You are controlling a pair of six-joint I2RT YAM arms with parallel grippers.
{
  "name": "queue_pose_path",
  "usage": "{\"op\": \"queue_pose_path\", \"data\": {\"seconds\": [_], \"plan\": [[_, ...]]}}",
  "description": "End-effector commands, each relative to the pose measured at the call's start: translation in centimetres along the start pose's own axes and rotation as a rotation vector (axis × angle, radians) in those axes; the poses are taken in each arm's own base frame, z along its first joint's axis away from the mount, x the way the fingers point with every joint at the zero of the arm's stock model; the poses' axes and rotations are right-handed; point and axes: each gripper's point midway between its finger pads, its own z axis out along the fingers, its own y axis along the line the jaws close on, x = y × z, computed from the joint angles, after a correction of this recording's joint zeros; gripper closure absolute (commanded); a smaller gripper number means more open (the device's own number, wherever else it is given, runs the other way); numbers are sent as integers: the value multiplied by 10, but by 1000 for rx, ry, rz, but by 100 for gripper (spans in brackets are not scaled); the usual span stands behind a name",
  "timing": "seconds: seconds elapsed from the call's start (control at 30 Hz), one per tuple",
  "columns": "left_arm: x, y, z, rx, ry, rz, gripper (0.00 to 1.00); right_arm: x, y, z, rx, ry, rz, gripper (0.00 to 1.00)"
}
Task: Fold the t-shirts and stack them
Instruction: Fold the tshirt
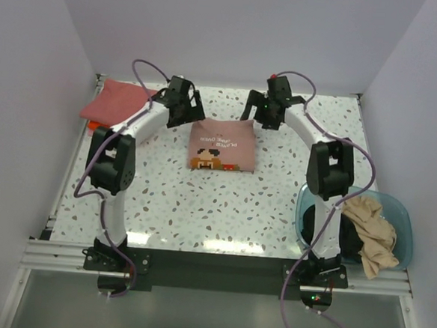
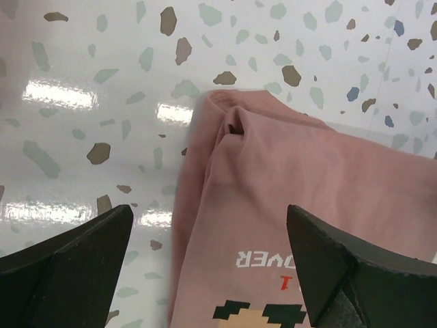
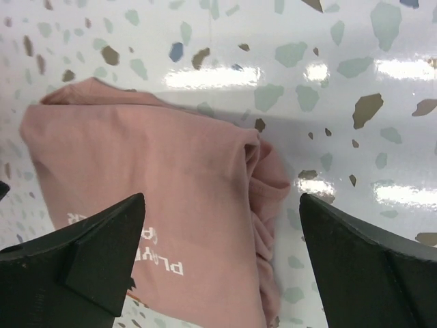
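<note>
Starting at the far left, you have the coral red shirt (image 1: 109,100) lying folded at the back of the counter (image 1: 200,208). Next, the left pincer (image 2: 208,219) hangs wide and empty over the far left corner of the pink shirt (image 1: 222,145). That shirt lies folded flat mid-counter, its slightly longer side running left to right. The right pincer (image 3: 222,205), equally wide and empty, hangs over the far right corner, so the shirt sits squarely between your 2 arms. If it joins the red one, your left arm looks nearer. In the tub (image 1: 403,211) at the right, the tan shirt (image 1: 371,227) and black shirt (image 1: 350,241) wait unfolded.
</note>
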Motion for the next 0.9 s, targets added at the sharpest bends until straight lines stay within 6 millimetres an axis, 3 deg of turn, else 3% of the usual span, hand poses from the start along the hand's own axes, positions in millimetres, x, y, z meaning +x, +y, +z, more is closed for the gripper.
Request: {"op": "queue_pose_path", "data": {"seconds": [0.0,0.03,0.07,0.1,0.13,0.17,0.2,0.33,0.4,0.43,0.5,0.87], "plan": [[-23,-12,-37,80,-79,37,0,-28,24,-62,-78,-120,-37,1],[-25,-14,-49,100,-94,36,0,-27,28,-68,-100,-139,-43,1],[-20,-12,-53,108,-90,42,0,-31,34,-91,-126,-178,-48,1],[-5,-3,-50,99,-67,44,0,-12,26,-89,-121,-143,-45,1],[-4,-4,-59,118,-73,43,0,-10,29,-95,-147,-160,-52,1],[1,-1,-62,120,-68,45,0,-9,41,-115,-216,-178,-62,1],[13,5,-59,114,-50,46,0,12,38,-111,-243,-129,-53,1],[29,5,-61,148,-15,44,0,45,51,-133,-367,-92,-79,1],[34,5,-58,152,5,42,0,70,45,-134,-371,-62,-89,1],[39,5,-53,156,21,44,0,72,50,-146,-398,-85,-108,1],[41,6,-49,153,29,47,0,89,45,-151,-409,-62,-119,1],[76,13,2,116,156,84,0,122,14,-196,-328,-92,-172,2]]}}
